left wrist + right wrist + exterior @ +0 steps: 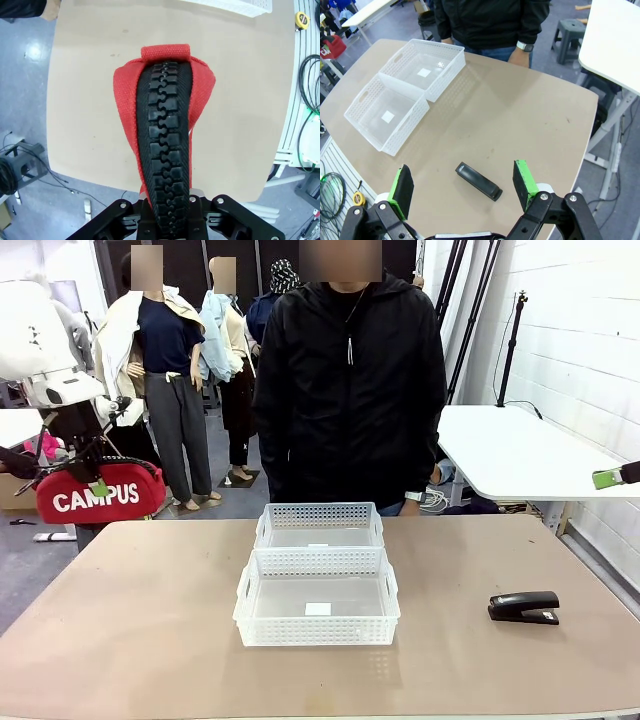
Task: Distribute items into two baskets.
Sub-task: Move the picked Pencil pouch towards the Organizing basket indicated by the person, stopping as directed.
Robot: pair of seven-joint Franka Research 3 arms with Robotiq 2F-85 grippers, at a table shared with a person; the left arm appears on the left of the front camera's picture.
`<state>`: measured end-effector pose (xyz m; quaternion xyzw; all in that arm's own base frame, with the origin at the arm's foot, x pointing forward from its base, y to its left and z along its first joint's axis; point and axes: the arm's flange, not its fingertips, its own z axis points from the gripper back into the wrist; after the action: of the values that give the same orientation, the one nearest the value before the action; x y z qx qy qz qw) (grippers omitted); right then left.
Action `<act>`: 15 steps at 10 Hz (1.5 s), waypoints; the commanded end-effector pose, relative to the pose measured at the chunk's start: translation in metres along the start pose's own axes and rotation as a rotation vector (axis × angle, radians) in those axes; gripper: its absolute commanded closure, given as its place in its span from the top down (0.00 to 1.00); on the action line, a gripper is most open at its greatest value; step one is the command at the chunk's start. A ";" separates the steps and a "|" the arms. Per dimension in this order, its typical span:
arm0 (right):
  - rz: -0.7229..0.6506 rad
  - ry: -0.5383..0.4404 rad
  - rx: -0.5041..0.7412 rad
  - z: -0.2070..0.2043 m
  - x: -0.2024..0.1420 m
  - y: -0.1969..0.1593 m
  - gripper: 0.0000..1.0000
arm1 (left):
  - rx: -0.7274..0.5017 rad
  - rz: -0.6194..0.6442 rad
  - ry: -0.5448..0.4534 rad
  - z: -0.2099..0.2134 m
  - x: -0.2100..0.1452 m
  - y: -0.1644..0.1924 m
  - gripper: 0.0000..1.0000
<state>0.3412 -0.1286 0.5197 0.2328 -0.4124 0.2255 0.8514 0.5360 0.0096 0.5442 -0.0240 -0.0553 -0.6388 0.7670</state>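
My left gripper (97, 478) is shut on the red "CAMPUS" pouch (100, 497) and holds it in the air above the table's far left corner. In the left wrist view the pouch (126, 100) hangs from the gripper (167, 204), its black toothed strip facing the camera. The two white baskets stand end to end mid-table, the near basket (318, 632) and the far basket (320, 511). A black stapler (524, 607) lies on the right side. My right gripper (612, 478) hovers high at the right edge; it (463, 184) stands open above the stapler (479, 182).
A person in a black jacket stands at the far edge behind the baskets, one hand (519, 58) near the table. The right wrist view shows both baskets (405, 135) and the pouch (332, 47) far off. A white side table (510, 450) stands at the back right.
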 end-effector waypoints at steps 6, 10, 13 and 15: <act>0.004 -0.025 0.016 -0.002 -0.001 -0.001 1.00 | 0.015 -0.006 0.008 0.003 -0.001 0.003 0.00; 0.004 -0.025 0.016 -0.002 -0.001 -0.001 1.00 | 0.015 -0.006 0.008 0.003 -0.001 0.003 0.00; 0.004 -0.025 0.016 -0.002 -0.001 -0.001 1.00 | 0.015 -0.006 0.008 0.003 -0.001 0.003 0.00; 0.004 -0.025 0.016 -0.002 -0.001 -0.001 1.00 | 0.015 -0.006 0.008 0.003 -0.001 0.003 0.00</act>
<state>0.3410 -0.1291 0.5197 0.2325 -0.4125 0.2250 0.8516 0.5364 0.0101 0.5448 -0.0236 -0.0560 -0.6386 0.7671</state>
